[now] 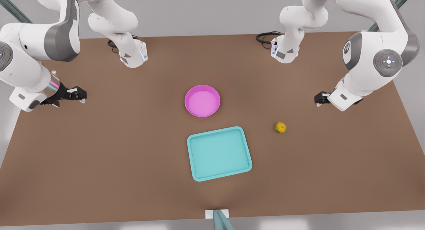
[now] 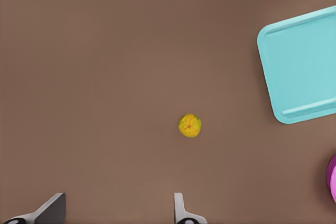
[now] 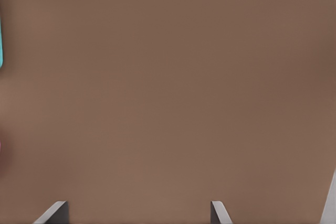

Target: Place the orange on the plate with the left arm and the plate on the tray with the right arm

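The orange (image 1: pixel 280 127) lies on the brown table toward the front view's right, apart from everything else. The pink plate (image 1: pixel 202 100) sits at the table's middle, holding nothing, with the teal tray (image 1: pixel 219 153) just in front of it. My left gripper (image 1: pixel 320 99) hovers at the front view's right, behind the orange. In the left wrist view its fingers (image 2: pixel 181 211) stand wide open, with the orange (image 2: pixel 190 125) ahead of them and the tray (image 2: pixel 302 66) off to the side. My right gripper (image 1: pixel 79 94) waits at the front view's left, open (image 3: pixel 138 204) over bare table.
Both arm bases (image 1: pixel 132 55) stand at the table's far edge with black cables (image 1: pixel 265 36) beside them. A small white marker (image 1: pixel 217 214) sits at the near edge. Bare brown tabletop surrounds the plate, tray and orange.
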Tool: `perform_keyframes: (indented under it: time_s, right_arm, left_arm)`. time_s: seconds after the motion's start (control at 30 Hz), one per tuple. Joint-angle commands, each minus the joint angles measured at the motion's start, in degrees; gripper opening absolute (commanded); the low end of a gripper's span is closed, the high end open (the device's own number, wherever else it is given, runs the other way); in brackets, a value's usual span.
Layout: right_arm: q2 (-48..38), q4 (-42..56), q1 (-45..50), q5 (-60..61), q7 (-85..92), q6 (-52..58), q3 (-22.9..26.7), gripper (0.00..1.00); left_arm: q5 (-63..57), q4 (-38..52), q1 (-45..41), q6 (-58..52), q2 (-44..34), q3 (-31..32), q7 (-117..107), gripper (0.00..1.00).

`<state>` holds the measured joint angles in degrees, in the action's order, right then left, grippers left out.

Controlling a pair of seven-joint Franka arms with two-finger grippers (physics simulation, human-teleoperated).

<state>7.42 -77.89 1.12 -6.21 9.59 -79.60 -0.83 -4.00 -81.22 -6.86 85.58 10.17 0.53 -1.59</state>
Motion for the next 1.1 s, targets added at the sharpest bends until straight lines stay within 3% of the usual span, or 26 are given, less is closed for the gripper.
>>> perform_keyframes:
  time_s: [0.0,0.1,0.2,0.4,1.07]
  right_arm:
    - [0.0,0.0,0.0,0.1,2.8,-1.0,-0.1,1.0]
    - [0.5,-0.2,0.2,0.1,2.9,-0.8,-0.1,1.0]
    - [1.5,-4.6,0.8,1.6,2.8,-1.2,-0.1,1.0]
    - [1.9,-5.1,0.7,2.5,2.7,-1.4,-0.1,1.0]
    - [3.1,-5.1,0.7,2.5,2.6,-1.1,-0.1,1.0]
  left_arm:
    - [0.0,0.0,0.1,0.5,0.2,0.0,-0.3,1.0]
    - [0.0,-0.6,-0.5,1.9,6.0,0.5,-1.1,1.0]
    - [0.2,-14.3,-0.7,25.9,13.7,1.2,-1.2,1.0]
    - [0.2,-29.0,-1.0,44.4,15.3,2.0,-1.3,1.0]
    - [0.2,-29.4,-3.4,44.1,22.4,2.0,-6.1,1.0]
